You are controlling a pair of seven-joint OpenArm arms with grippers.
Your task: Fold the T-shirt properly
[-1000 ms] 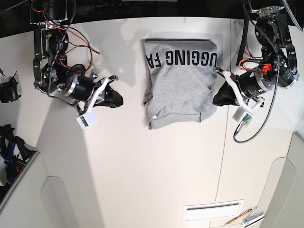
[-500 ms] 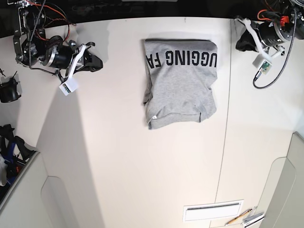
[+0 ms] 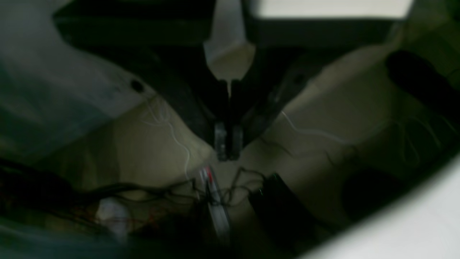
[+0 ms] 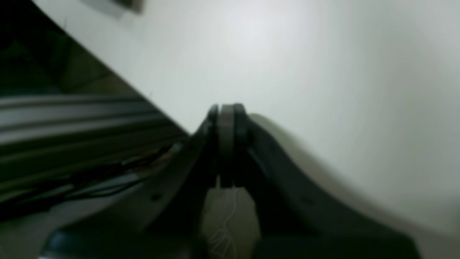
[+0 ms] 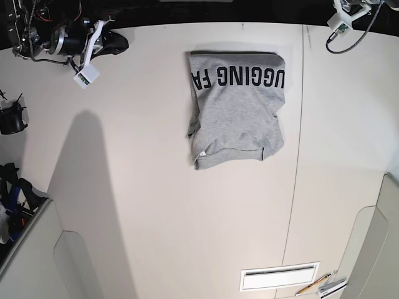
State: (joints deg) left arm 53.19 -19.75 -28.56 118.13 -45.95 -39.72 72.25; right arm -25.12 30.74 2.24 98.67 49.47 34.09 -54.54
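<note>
White and bare for most of its near half, the bench (image 5: 187,237) carries little toward the front edge except a pale slotted plate (image 5: 280,276) and what looks like a pencil (image 5: 313,285) just beside it, near the corner.

Farther back, past the middle, lies the T-shirt (image 5: 237,109) — a grey packet folded to a rough rectangle, its long axis running from near to far, with a row of black capitals across its far end and a looser, slightly uneven hem at its near end. It rests flat on the bench and nothing touches it.

At the far edge sit both arms, well apart from the cloth. The right hand (image 5: 115,42) is at the far corner on the base view's left; in its own wrist view the right hand (image 4: 226,111) has its jaws pressed together with nothing between them. On the other far corner only a scrap of the left arm's gear shows; in its wrist view, dark and blurred, the left hand (image 3: 227,144) is closed on itself and empty, above tangled wires.

So the shirt lies nearer than both hands and between them. The right hand looks somewhat closer to the shirt's edge. Judging by the tidy packet and the withdrawn arms, the fold appears essentially done.
</note>
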